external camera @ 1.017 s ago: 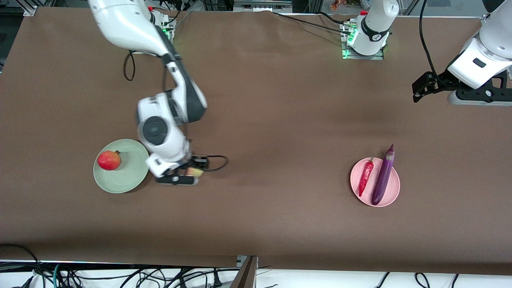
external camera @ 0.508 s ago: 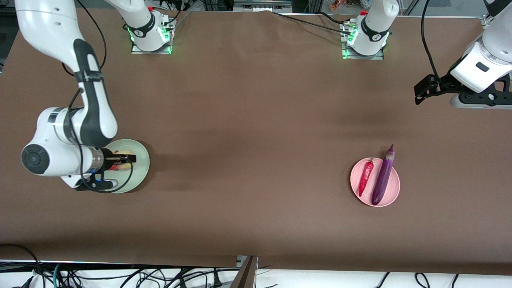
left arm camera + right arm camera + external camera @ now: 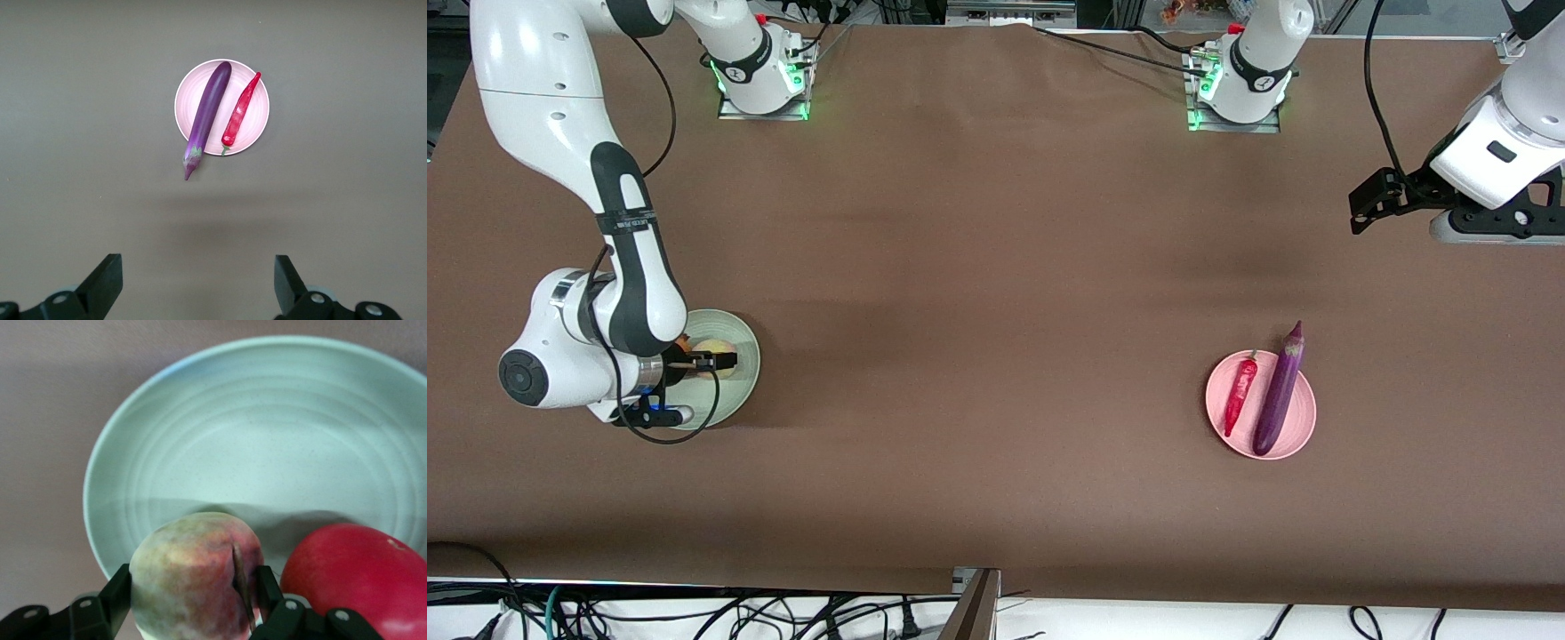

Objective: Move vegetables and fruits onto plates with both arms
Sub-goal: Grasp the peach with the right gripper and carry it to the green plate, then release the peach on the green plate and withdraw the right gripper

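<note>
The right gripper (image 3: pixel 716 360) (image 3: pixel 195 587) is shut on the yellowish-pink peach (image 3: pixel 713 348) (image 3: pixel 190 577), low over the mint green plate (image 3: pixel 743 342) (image 3: pixel 267 440). Whether the peach touches the plate I cannot tell. The deep red fruit (image 3: pixel 353 577) sits on that plate right beside the peach; in the front view the arm hides most of it. The purple eggplant (image 3: pixel 1279 391) (image 3: pixel 207 117) and the red chili pepper (image 3: pixel 1240 396) (image 3: pixel 240 110) lie side by side on the pink plate (image 3: pixel 1303 413) (image 3: pixel 257 130). High above the bare cloth, the left gripper (image 3: pixel 197 270) stands open with nothing in it.
The left arm (image 3: pixel 1494 151) waits high over its own end of the table. The eggplant's cap end overhangs the pink plate's rim. Brown cloth (image 3: pixel 996 293) covers the table between the two plates. Cables hang along the table edge nearest the front camera.
The right arm swung toward its own end of the table and carried the peach from beside the green plate to over it, next to the red fruit. The left arm barely shifted.
</note>
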Motion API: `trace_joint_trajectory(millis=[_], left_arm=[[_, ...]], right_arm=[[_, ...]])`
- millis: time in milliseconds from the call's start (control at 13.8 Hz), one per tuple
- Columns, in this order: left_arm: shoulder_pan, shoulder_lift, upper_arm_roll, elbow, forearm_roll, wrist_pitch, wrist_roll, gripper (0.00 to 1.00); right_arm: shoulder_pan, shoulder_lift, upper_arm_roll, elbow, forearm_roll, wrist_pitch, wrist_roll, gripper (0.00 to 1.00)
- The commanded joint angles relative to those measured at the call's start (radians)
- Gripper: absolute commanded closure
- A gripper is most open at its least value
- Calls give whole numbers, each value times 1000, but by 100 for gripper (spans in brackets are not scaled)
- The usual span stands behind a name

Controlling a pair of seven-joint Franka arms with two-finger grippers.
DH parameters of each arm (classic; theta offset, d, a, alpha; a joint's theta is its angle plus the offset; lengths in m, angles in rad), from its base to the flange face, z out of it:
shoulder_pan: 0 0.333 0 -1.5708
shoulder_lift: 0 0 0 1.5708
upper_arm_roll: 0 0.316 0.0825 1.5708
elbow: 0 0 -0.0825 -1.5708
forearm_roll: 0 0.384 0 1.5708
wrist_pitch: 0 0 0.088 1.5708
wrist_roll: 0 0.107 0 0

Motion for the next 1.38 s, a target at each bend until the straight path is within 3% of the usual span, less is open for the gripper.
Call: trace_joint_trajectory(millis=[0,218,508,799,1017,1307], left_arm=[[0,16,2,38,-5,-26,-1,0],[-2,22,0,44,-5,-26,-1,0],[-2,28,-1,53,-7,-26,-2,0],[-2,28,-3,53,-9,-26,-4,0],[-2,28,-3,53,-9,-26,-4,0],[-2,28,-3,53,-9,-26,-1,0]], right_arm=[[1,-19,6,9,20,-7,-5,0],[0,-157,1,11,-1,-140,-5,0],[-2,-361,0,11,-161,-280,-8,0],[-4,-514,-17,11,-170,-441,9,0],[-8,-596,-5,11,-184,-468,7,0],[-25,-692,34,9,-273,-482,2,0]])
